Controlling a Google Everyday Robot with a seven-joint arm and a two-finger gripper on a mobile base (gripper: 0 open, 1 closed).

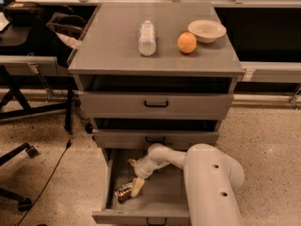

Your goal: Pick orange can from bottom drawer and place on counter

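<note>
- The pale cream gripper [137,187] is down inside the deep grey bottom drawer [107,179], its tip right against the small golden-orange metallic can [123,192]. It is open and does not clasp the can.
- The can lies on its side on the drawer floor near the left wall. Its right end is hidden behind the gripper, and its label is hard to make out.
- The smooth, rounded white arm [162,157] bends in from the lower right.
- The bulky white cylindrical robot body [211,187] covers the bottom drawer's right half and is cut off by the lower edge.
- The dark bar handle of the bottom drawer is partly cropped.
- On the flat matte grey counter [108,51] are a clear plastic bottle [147,37], a round orange fruit [187,42] and a shallow pale bowl [207,30].
</note>
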